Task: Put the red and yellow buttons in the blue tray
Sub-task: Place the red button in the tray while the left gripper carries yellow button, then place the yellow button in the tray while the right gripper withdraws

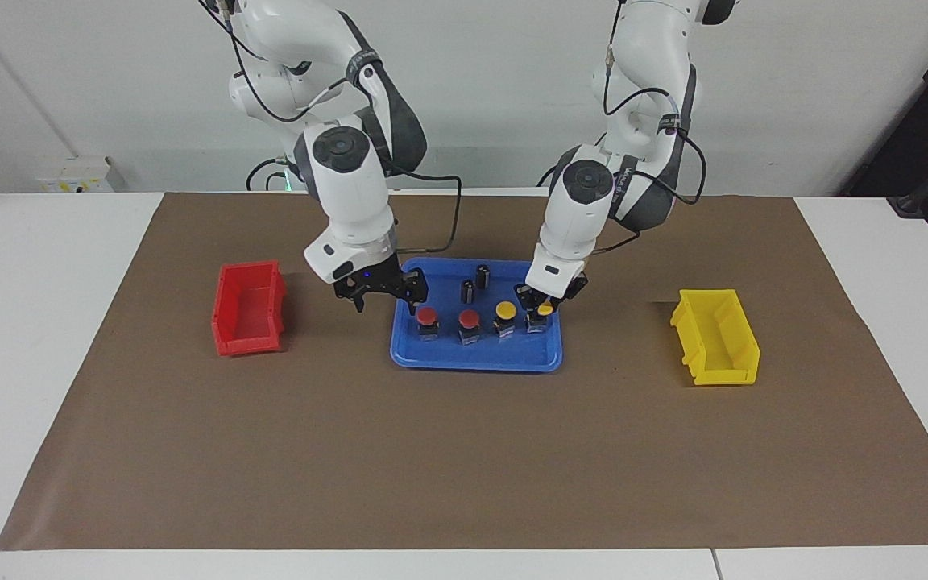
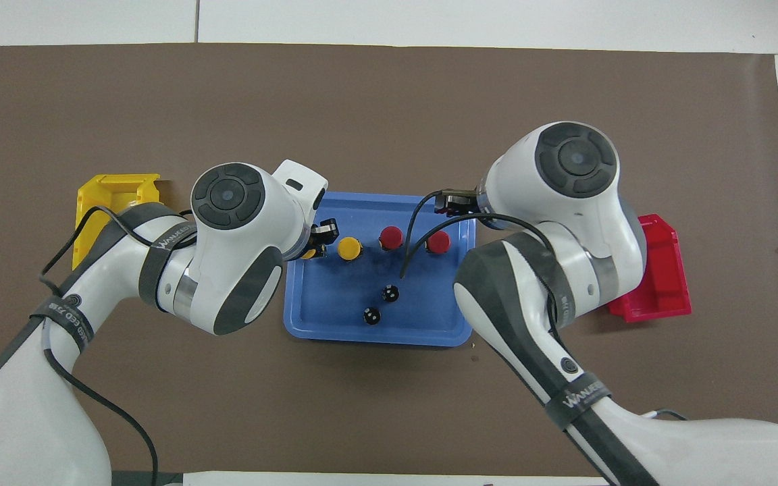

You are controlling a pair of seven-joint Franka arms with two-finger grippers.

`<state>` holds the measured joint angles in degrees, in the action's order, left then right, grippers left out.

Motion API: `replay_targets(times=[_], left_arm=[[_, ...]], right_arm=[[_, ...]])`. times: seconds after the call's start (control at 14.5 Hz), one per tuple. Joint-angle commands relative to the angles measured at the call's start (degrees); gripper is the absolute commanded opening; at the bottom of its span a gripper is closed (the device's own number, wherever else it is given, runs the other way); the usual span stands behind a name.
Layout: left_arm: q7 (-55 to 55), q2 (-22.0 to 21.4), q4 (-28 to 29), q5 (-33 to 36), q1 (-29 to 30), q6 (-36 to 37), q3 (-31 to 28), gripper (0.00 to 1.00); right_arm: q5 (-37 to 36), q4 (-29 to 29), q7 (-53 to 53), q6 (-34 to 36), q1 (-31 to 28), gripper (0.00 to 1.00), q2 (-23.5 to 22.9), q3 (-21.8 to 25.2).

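In the blue tray (image 1: 476, 354) on the worktop (image 1: 432, 451), four buttons (image 1: 468, 320) stand in a row: the left pincer (image 1: 539, 309) pinches the end yellow button (image 1: 544, 310), while the right pincer (image 1: 386, 300) hangs spread above the end red button (image 1: 427, 316).

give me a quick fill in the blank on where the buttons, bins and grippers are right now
1. All four buttons stand in a row in the ____ tray.
2. The left gripper is shut on a button with a ____ cap.
3. The two capless black cylinders stand ____ to the robots than the row of buttons.
4. The red bin lies toward the ____ arm's end of the table, and the right gripper is open beside a red button.

Missing words: blue; yellow; nearer; right
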<state>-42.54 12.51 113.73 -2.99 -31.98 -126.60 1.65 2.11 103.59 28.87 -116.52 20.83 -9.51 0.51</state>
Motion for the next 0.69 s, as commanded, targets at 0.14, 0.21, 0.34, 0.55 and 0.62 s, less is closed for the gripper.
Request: replay_targets(times=[0.14, 0.21, 0.34, 0.55, 0.62], left_arm=[[-0.44, -0.21, 0.27, -0.96, -1.07, 0.55, -1.04, 0.65], [-0.36, -0.38, -0.43, -0.96, -1.07, 2.48, -1.04, 0.69], [0.52, -1.34, -2.19, -0.96, -0.46, 6.69, -1.04, 0.87], [2.53, -4.59, -3.07, -0.88, 0.95, 11.18, -1.56, 1.0], [4.89, -5.56, -3.68, -0.88, 2.0, 13.98, -1.57, 1.0]], right_arm=[[-0.17, -4.88, -9.33, 11.11, -9.12, 1.0, 3.0, -0.42], [-0.17, -4.98, -11.19, 12.61, -10.97, 1.0, 4.4, -0.42], [-0.17, -4.98, -14.53, 14.9, -15.1, 1.0, 6.52, -0.42], [-0.17, -5.33, -23.39, 18.33, -22.12, 1.0, 8.37, -0.42], [-0.17, -5.94, -25.16, 19.73, -23.8, 1.0, 8.72, -0.42]])
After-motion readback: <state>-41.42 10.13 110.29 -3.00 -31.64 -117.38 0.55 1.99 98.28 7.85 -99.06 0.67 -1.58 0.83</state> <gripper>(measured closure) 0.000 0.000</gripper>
